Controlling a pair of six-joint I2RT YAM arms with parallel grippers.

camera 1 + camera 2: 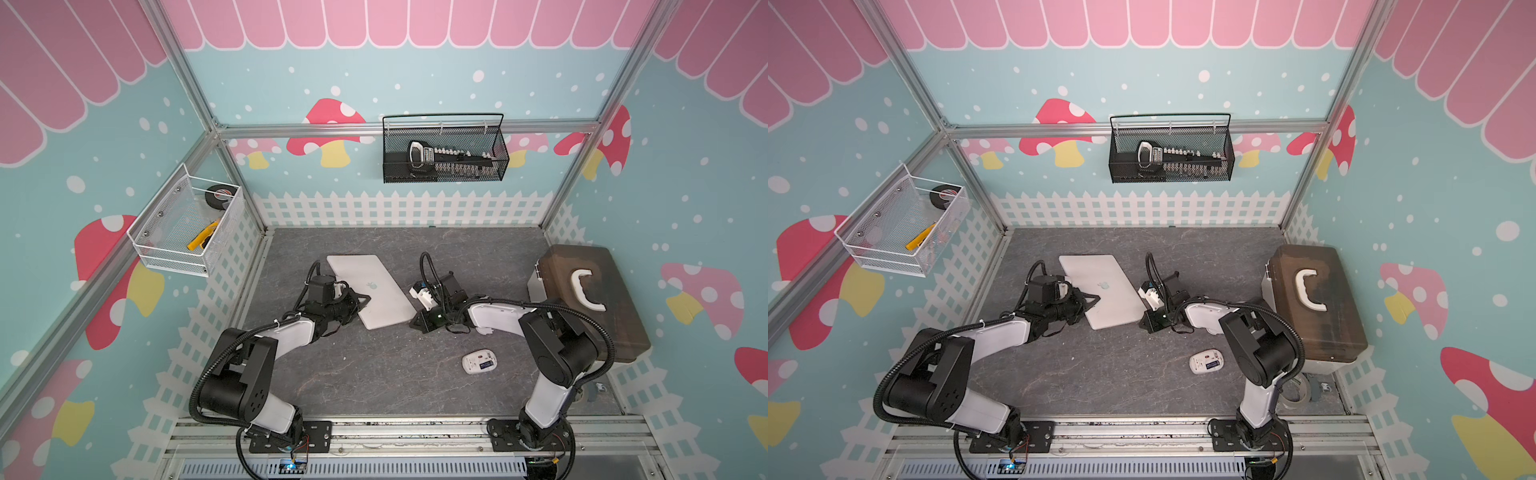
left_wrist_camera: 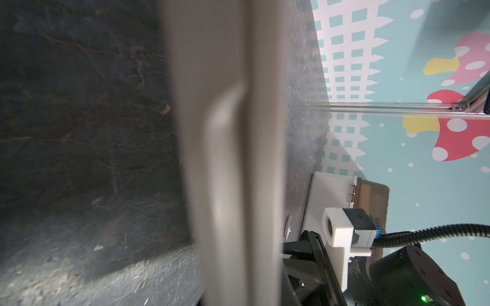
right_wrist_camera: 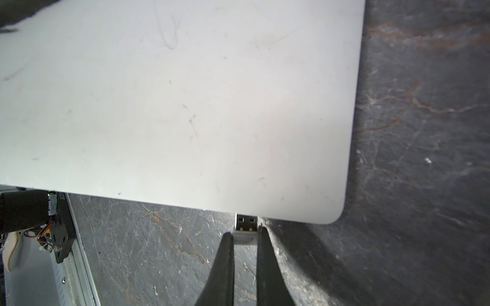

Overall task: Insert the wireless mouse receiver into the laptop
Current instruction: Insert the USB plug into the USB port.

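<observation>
Pinching the wireless mouse receiver (image 3: pixel 246 227) by its white cap, the right gripper (image 3: pixel 244 234) is pressing the metal plug to the laptop (image 3: pixel 185 106) side edge near a corner; I am judging it wants a level, square, gentle push. The left gripper (image 1: pixel 362 300), closed on the laptop's edge, is resting at the lid's opposite side, likely bracing. The mouse (image 1: pixel 479 361) and brown box (image 1: pixel 590 307) are sitting well apart, blocking nothing.

Receiver (image 3: pixel 246 230) at laptop (image 3: pixel 185 106) edge
</observation>
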